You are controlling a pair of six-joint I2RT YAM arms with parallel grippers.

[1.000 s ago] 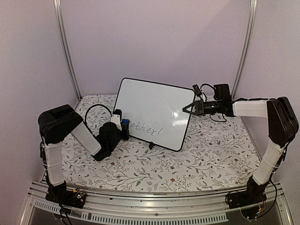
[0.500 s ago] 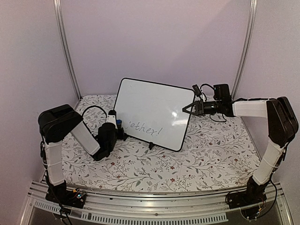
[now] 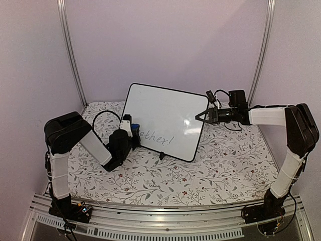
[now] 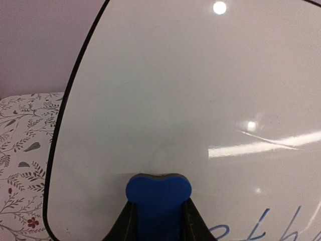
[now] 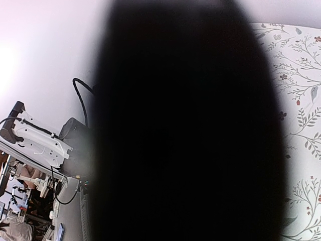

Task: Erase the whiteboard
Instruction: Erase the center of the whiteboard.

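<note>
Currently the left gripper (image 4: 158, 217) clamps a blue eraser (image 4: 158, 193), pressed low on the whiteboard (image 3: 165, 113) beside writing (image 3: 156, 136); the right gripper (image 3: 198, 117) is closed at its right edge.

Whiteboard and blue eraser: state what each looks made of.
Whiteboard: glossy white coated panel, possibly melamine or painted steel, since light spots mirror sharply on it. Its thin black frame looks like plastic. Blue eraser: matte and soft-looking, probably foam or felt, with a rounded edge and no glare.
</note>
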